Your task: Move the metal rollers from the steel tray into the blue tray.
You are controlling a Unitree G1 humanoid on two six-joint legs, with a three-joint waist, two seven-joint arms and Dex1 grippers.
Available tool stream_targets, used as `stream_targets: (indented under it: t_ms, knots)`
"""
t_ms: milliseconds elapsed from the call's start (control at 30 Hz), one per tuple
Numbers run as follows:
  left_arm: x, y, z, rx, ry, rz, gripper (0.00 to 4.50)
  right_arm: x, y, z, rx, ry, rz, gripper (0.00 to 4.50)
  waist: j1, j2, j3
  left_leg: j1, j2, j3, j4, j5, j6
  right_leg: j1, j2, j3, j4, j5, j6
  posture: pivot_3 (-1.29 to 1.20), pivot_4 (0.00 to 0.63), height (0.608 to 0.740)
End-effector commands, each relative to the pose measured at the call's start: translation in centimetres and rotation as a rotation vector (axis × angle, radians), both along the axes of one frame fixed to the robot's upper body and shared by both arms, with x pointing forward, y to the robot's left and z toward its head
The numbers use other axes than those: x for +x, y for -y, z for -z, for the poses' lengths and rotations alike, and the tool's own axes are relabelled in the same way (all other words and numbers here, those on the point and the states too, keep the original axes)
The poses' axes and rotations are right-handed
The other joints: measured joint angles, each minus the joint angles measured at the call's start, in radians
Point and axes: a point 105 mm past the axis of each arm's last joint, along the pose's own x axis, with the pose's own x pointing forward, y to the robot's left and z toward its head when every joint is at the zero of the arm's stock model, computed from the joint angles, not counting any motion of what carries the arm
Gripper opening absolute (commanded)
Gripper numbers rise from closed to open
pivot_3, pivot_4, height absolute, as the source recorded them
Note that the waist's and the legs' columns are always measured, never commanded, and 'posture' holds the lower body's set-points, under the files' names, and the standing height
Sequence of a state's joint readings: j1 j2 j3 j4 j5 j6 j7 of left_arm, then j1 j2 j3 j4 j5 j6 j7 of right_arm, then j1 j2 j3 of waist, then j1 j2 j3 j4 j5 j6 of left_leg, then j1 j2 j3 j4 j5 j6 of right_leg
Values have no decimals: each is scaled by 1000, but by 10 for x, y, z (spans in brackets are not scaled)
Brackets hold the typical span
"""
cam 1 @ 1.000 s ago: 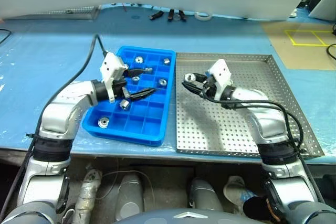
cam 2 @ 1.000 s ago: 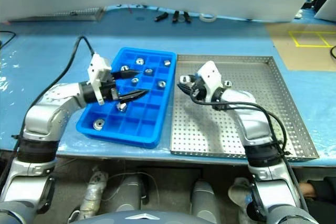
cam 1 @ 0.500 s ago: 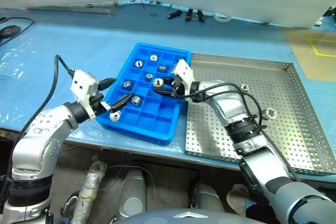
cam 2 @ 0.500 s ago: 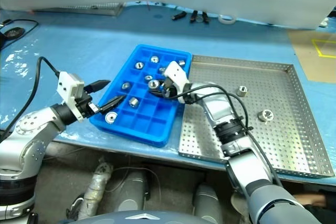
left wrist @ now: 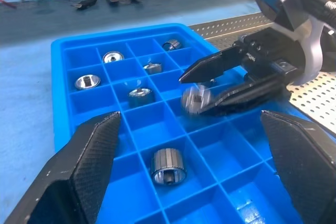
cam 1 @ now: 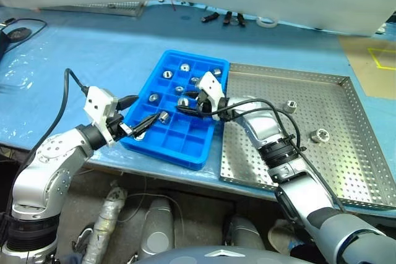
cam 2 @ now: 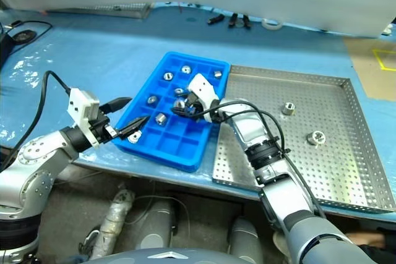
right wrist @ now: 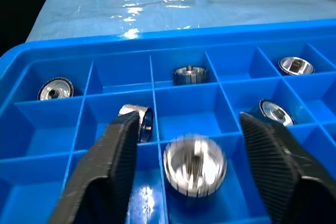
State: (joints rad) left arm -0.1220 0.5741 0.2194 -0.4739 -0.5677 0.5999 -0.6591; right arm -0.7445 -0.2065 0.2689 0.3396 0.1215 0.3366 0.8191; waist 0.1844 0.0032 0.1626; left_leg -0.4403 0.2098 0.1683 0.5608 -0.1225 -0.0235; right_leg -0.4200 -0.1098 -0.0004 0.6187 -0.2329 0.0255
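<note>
The blue tray [cam 1: 173,156] lies left of the steel tray [cam 1: 322,171], and several metal rollers [left wrist: 140,96] sit in its compartments. Two rollers [cam 1: 289,106] [cam 1: 320,135] lie in the steel tray. My right gripper [cam 1: 184,103] hangs open over the middle of the blue tray. A blurred roller [right wrist: 195,163] is loose between its fingers [right wrist: 113,171], just above a compartment. At the tray's near left corner my left gripper [cam 1: 145,108] stands wide open, holding nothing.
Black tools [cam 1: 226,18] and a tape roll [cam 1: 267,22] lie at the table's far edge, with a perforated metal sheet [cam 1: 93,8] at the far left. A black cable [cam 1: 68,91] loops from my left wrist. The table's front edge runs just below both trays.
My right gripper carried a roller from over the steel tray to the blue tray and opened, letting it go. The left gripper drew back to the tray's near corner. The camera turned left.
</note>
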Motion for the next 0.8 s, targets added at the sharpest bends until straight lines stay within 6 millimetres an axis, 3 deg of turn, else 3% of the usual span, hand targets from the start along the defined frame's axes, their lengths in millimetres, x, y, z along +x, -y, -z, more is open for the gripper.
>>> stream_targets:
  t_ms: [33,200,367,600,800]
  knots:
    - [1,3,-7,10,22,30,4500,2,-1,-11,18,50,32,4304,-2,0,0,0,0,0,0,0,0,0,0,0,1,0,0,347,150,740]
    - [5,9,-9,11,22,66,4500,7,7,-24,62,70,76,4304,-6,0,0,0,0,0,0,2,-3,-2,0,1,3,0,-1,302,150,740]
    - [19,26,-10,-1,26,112,4500,8,33,-50,84,157,159,4304,-5,0,0,0,-1,0,1,3,-4,-2,0,1,4,0,-1,221,150,740]
    - [38,56,-13,-13,38,256,4500,-1,84,-75,135,236,336,4411,-33,0,0,1,-1,0,1,4,-4,-2,1,2,5,1,0,43,150,740]
    - [50,83,-14,-14,46,391,4500,-17,137,-74,108,259,534,4411,-68,0,0,1,-1,1,1,4,-3,-1,1,3,4,3,3,-98,150,740]
